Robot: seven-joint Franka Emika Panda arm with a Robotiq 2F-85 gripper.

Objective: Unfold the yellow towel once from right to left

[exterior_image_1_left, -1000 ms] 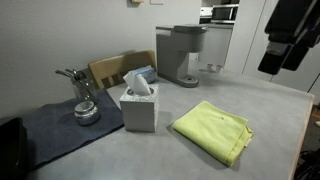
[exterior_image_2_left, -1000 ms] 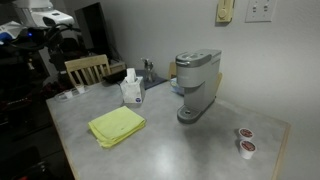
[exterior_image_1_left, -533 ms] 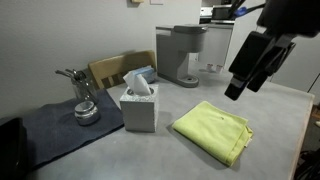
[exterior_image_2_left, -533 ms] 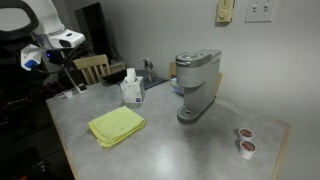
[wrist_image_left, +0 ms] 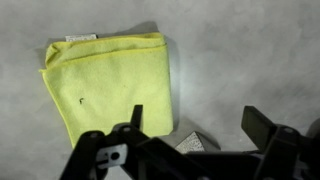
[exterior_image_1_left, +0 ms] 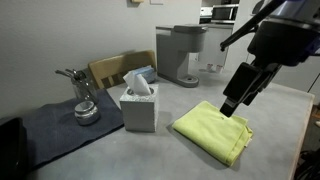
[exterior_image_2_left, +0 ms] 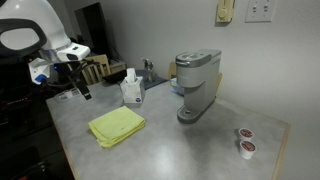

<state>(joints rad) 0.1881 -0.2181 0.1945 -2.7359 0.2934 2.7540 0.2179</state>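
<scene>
Your end effector (wrist_image_left: 195, 125) hangs above the counter (exterior_image_1_left: 150, 155) with its fingers spread and nothing between them. It is over one corner of the yellow towel (wrist_image_left: 115, 80), not touching it. The towel lies folded flat close to one long edge of the counter, away from the corners. The main hazard is pinching every layer rather than only the top one, which would likely drag the whole towel toward that edge instead of opening it. The layers are hard to tell apart near the fingers in the wrist view, so check before closing. A steep descent risks jamming the fingers on the counter. The tissue box (exterior_image_1_left: 139, 105) stands near the towel, so watch it on the sweep. The coffee machine (exterior_image_1_left: 180, 55) is well apart, and bare counter lies beside the towel.
</scene>
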